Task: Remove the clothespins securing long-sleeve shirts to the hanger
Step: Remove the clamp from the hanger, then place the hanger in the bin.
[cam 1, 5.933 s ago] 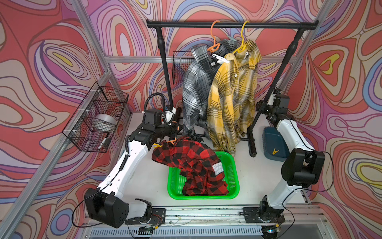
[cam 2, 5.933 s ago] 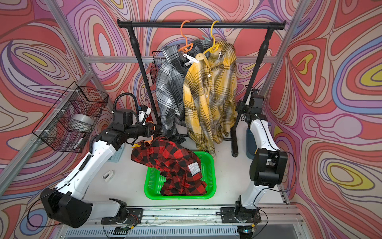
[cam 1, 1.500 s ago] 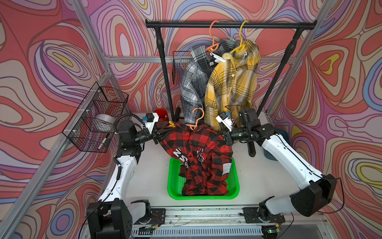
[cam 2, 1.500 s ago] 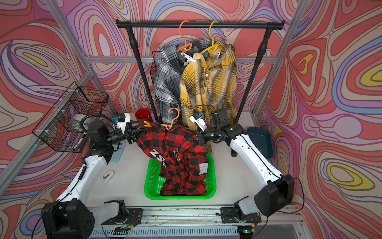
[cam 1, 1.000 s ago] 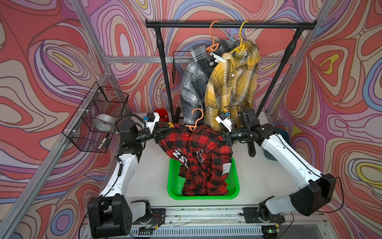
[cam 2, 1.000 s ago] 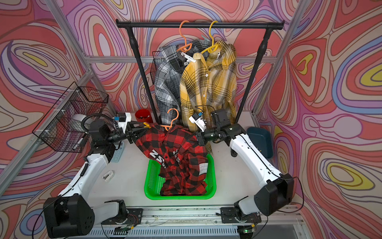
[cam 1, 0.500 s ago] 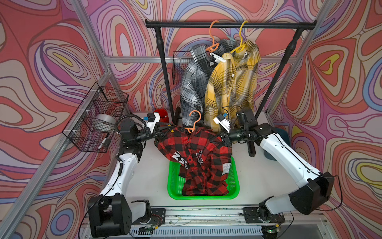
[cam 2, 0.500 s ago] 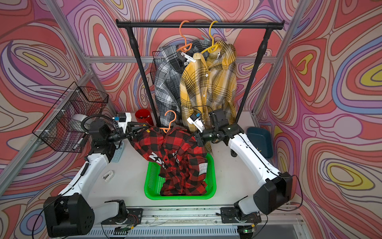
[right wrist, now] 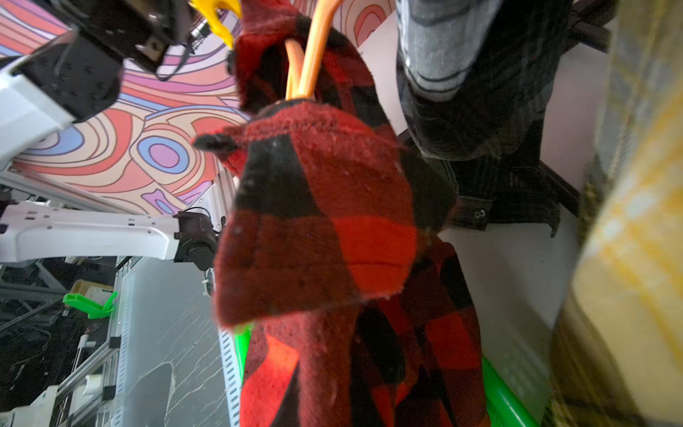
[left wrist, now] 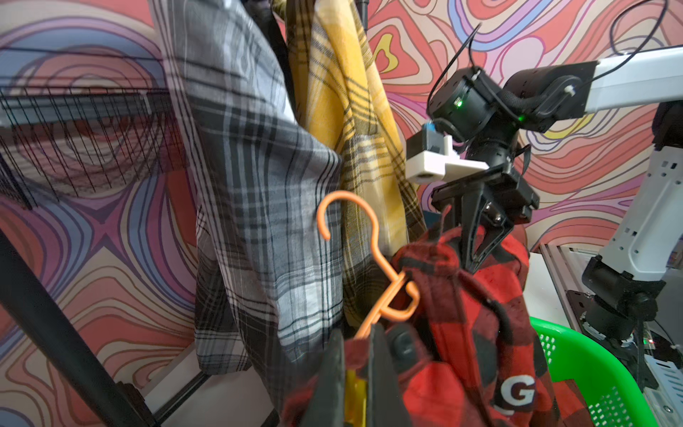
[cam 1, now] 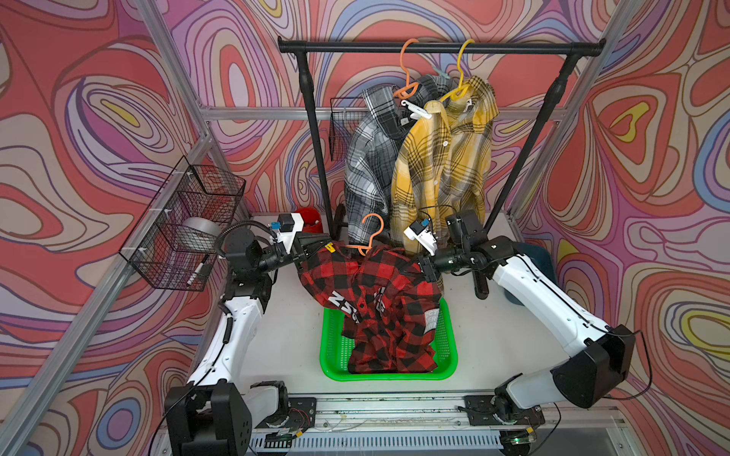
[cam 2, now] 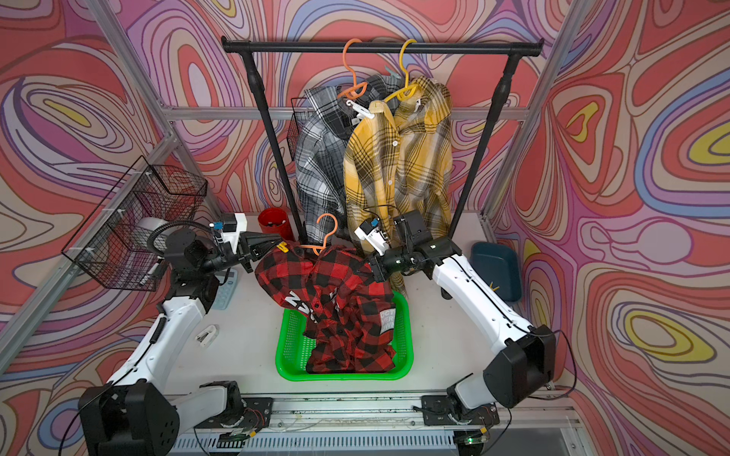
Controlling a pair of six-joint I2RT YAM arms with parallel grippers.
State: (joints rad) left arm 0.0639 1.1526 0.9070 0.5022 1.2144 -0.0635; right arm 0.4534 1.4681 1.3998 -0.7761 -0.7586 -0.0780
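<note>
left gripper [cam 1: 323, 245] [cam 2: 274, 243]: left of centre in both top views, held level at the left shoulder of the red-and-black shirt [cam 1: 379, 300] [cam 2: 335, 292]; its jaws are closed on the yellow clothespin.
yellow clothespin [cam 1: 330, 248] [cam 2: 282, 247]: at the shirt's upper left edge; in the left wrist view it sits at bottom centre [left wrist: 354, 392], pinched between the two black fingers [left wrist: 336, 373].
right gripper [cam 1: 428, 272] [cam 2: 375, 268] [left wrist: 476, 251]: right of centre in both top views; its jaws are clamped on the shirt's right shoulder fabric.
red-and-black shirt: stretched between the two grippers at centre frame, with its lower part hanging into the green basket [cam 1: 387, 377] [cam 2: 339, 377].
orange hanger [cam 1: 373, 233] [cam 2: 326, 233] [left wrist: 373, 258]: inside the red-and-black shirt; its hook rises from the collar and is free of the rail.
grey plaid shirt [cam 1: 367, 166] and yellow plaid shirt [cam 1: 442, 158]: hanging side by side from the black rail [cam 1: 434, 47] in the upper centre, touching.
white clothespin [cam 1: 414, 110] [cam 2: 361, 110]: juts out at the grey plaid shirt's collar, beside the yellow plaid shirt's collar.
loose white clothespin [cam 2: 207, 335]: on the table at lower left in a top view, beside the left arm.
red cup [cam 1: 310, 217] [cam 2: 272, 221]: behind the left gripper, by the rack's post.
</note>
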